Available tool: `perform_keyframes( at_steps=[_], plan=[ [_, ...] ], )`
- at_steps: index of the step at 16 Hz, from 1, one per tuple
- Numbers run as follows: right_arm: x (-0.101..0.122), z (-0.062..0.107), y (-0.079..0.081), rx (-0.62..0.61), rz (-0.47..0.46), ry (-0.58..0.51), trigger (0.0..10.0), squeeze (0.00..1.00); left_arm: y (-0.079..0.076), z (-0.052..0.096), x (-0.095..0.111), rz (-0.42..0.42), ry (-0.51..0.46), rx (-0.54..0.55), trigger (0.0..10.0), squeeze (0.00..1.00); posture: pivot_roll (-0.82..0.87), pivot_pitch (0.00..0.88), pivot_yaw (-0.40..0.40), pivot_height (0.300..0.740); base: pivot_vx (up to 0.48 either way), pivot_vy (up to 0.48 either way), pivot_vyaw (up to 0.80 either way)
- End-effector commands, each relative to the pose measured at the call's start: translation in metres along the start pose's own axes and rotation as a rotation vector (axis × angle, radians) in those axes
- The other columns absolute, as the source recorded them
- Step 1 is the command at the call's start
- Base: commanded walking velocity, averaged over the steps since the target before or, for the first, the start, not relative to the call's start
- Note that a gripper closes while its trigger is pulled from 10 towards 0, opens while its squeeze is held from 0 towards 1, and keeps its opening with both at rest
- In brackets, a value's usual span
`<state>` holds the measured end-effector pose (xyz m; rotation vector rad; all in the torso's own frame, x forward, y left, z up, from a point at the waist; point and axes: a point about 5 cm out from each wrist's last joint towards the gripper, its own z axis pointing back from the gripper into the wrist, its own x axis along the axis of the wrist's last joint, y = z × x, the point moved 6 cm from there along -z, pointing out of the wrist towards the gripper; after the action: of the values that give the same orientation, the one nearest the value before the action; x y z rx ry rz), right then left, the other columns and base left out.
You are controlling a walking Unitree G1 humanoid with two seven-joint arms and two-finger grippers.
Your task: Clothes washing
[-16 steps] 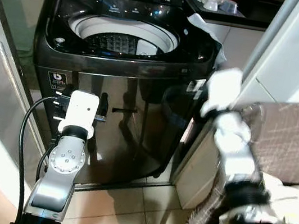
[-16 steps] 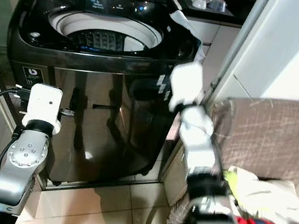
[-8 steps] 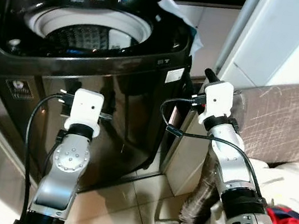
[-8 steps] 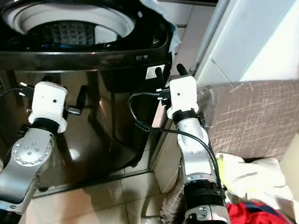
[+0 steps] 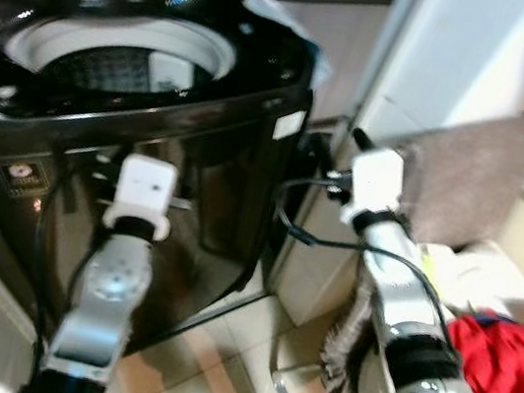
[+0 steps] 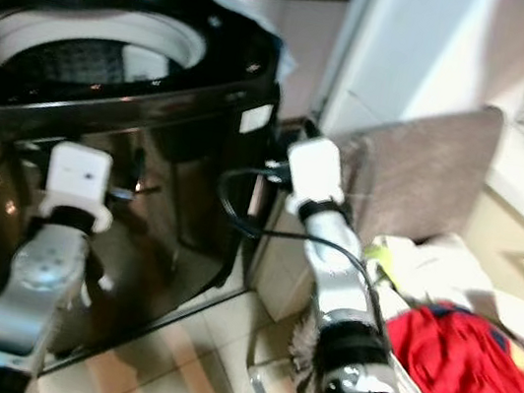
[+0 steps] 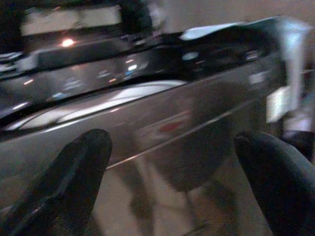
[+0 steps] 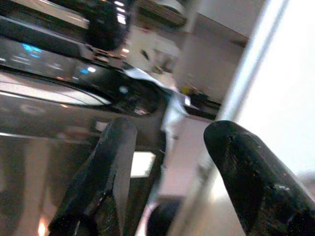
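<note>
Black and glossy, the top-loading washing machine (image 5: 140, 87) sits at the robot's left, lid up, white drum rim showing. To the right, a grey-brown woven fabric panel (image 5: 471, 170) stands behind the red garment (image 6: 460, 363), which lies on pale laundry. Left gripper (image 7: 172, 182) hangs before the machine's front, fingers spread, empty. Right gripper (image 8: 172, 172) is raised near the machine's corner, fingers also parted.

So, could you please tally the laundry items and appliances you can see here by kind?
Washing machine, lid open: 1
Red garment: 1
Pale garments beside the red one: 1 heap, too blurred to count singly
Total: 3
</note>
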<state>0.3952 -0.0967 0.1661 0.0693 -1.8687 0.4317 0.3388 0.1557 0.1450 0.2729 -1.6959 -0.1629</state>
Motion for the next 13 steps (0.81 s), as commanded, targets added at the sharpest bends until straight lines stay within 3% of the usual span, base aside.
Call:
perform_keyframes(
  at_steps=[1, 3, 6, 11, 13],
  plan=[
    [-0.008, 0.004, -0.007, -0.040, -0.036, 0.028, 10.0, 0.00, -0.004, -0.002, 0.000, -0.019, -0.004, -0.027, 10.0, 0.00, 0.00, 0.000, -0.037, 0.740, 0.000, 0.000, -0.56],
    [-0.018, 0.010, -0.016, -0.096, -0.073, 0.066, 10.0, 0.00, -0.004, -0.002, 0.000, -0.020, -0.007, -0.038, 10.0, 0.00, 0.00, 0.000, -0.031, 0.740, 0.000, 0.000, -0.56],
    [-0.026, 0.020, -0.017, -0.103, -0.074, 0.087, 10.0, 0.00, -0.005, -0.004, -0.001, -0.031, -0.007, -0.056, 10.0, 0.00, -0.01, 0.000, -0.024, 0.740, 0.000, 0.000, -0.56],
    [-0.022, 0.023, -0.030, -0.144, -0.058, 0.069, 10.0, 0.00, -0.009, -0.006, 0.001, -0.018, -0.026, -0.096, 10.0, 0.00, -0.03, 0.000, -0.007, 0.740, 0.000, 0.000, -0.57],
    [0.000, 0.020, -0.030, -0.137, -0.018, -0.011, 10.0, 0.00, -0.011, -0.008, 0.001, -0.016, -0.030, -0.102, 10.0, 0.00, -0.04, 0.000, 0.000, 0.740, 0.000, 0.000, -0.57]
  ],
)
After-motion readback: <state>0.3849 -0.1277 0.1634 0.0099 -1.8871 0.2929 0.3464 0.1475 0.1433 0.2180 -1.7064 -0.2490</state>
